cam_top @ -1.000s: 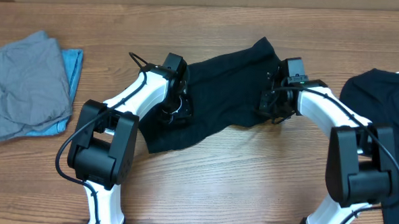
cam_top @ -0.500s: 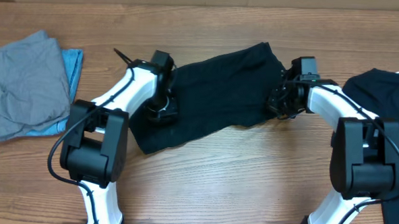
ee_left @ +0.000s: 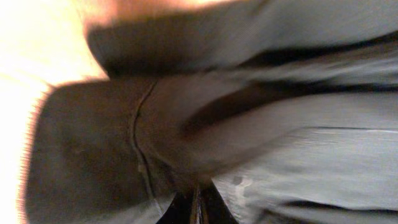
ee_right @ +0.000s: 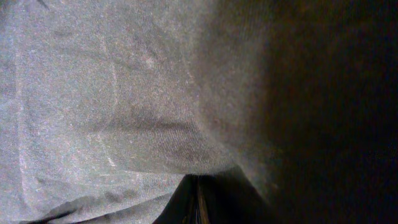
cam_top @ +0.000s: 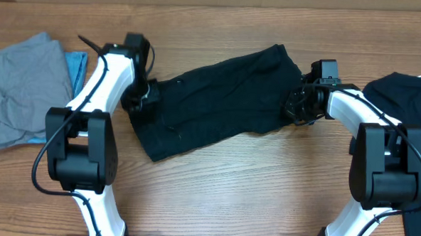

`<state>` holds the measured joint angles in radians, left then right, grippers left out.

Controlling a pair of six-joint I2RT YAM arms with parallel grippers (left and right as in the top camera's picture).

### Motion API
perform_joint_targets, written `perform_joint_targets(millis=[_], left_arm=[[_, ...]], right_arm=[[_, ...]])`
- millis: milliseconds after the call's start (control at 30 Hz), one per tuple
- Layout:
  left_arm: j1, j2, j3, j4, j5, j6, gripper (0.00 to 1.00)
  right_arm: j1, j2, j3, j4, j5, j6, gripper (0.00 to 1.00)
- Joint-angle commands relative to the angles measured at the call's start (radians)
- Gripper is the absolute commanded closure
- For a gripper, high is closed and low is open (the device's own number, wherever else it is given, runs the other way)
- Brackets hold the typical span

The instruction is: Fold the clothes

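The black pants [cam_top: 218, 97] lie in the centre of the overhead frame as a wide slanted band, low at the left end and higher at the right end. The cloth is stretched between the 2 arms.

The left gripper [cam_top: 141, 101] is at the left end of the band, at its upper corner. Its jaws are closed and pinch the cloth there. In the left wrist view the fabric fills most of the frame and bunches into the closed tips [ee_left: 198, 208] at the lower edge. The right gripper [cam_top: 296, 107] is closed on the right end of the pants in the same way. In its wrist view the fabric gathers at the tips [ee_right: 199, 199].

The lower left corner of the pants lies free on the table [cam_top: 228, 197]. Bare wood is wide in the lower centre, between the 2 arm bases, and there is a narrower strip along the upper edge.

At the left edge a grey piece [cam_top: 23, 88] lies on a light-blue piece [cam_top: 76, 66], which is just beside the left arm. At the right edge a black garment [cam_top: 403, 98] lies near the right arm and runs out of the frame.
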<state>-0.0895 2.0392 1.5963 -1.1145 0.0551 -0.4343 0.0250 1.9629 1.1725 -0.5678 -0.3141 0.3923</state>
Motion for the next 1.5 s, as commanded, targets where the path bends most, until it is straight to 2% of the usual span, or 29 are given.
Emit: perform_joint_targets(millis=[0, 167, 200, 267, 400, 600, 900, 1100, 1133, 1200, 1233, 1300, 1467], left_arm=[[-0.006, -0.127, 0.101, -0.028, 0.026, 0.006, 0.96], [-0.022, -0.175, 0.103, -0.095, 0.138, 0.008, 0.96], [-0.027, -0.172, 0.097, -0.107, 0.144, 0.008, 0.96], [-0.04, -0.167, 0.071, -0.113, 0.154, 0.009, 0.96], [-0.076, -0.151, -0.021, -0.078, 0.151, 0.009, 0.96], [-0.109, -0.148, -0.206, 0.078, 0.152, 0.003, 0.96], [-0.109, -0.148, -0.367, 0.24, 0.136, 0.0, 0.96], [-0.109, -0.148, -0.481, 0.38, 0.11, -0.069, 0.96], [-0.109, -0.148, -0.498, 0.397, 0.11, -0.072, 0.96], [-0.109, -0.148, -0.523, 0.417, 0.109, -0.076, 0.96], [-0.109, -0.148, -0.533, 0.425, 0.11, -0.076, 0.96], [-0.109, -0.148, -0.541, 0.428, 0.11, -0.076, 0.96], [-0.109, -0.148, -0.541, 0.428, 0.11, -0.075, 0.96]], right_arm=[[-0.036, 0.075, -0.034, -0.016, 0.179, 0.002, 0.96], [-0.035, 0.075, -0.034, -0.015, 0.176, 0.006, 0.96], [-0.035, 0.075, -0.034, -0.013, 0.167, 0.006, 0.92], [-0.035, 0.075, -0.034, -0.009, 0.148, 0.005, 0.79], [-0.035, 0.075, -0.034, -0.013, 0.148, 0.005, 0.78], [-0.036, 0.075, -0.034, -0.025, 0.149, 0.005, 0.79], [-0.036, 0.075, -0.034, -0.027, 0.149, 0.005, 0.79], [-0.036, 0.075, -0.034, -0.028, 0.149, 0.005, 0.79], [-0.036, 0.075, -0.034, -0.029, 0.149, 0.005, 0.81], [-0.036, 0.075, -0.034, -0.032, 0.149, 0.005, 0.94], [-0.037, 0.075, -0.033, -0.034, 0.15, 0.005, 0.96], [-0.052, 0.074, -0.016, -0.051, 0.149, 0.005, 0.96], [-0.135, 0.072, 0.156, -0.229, 0.149, 0.0, 0.96]])
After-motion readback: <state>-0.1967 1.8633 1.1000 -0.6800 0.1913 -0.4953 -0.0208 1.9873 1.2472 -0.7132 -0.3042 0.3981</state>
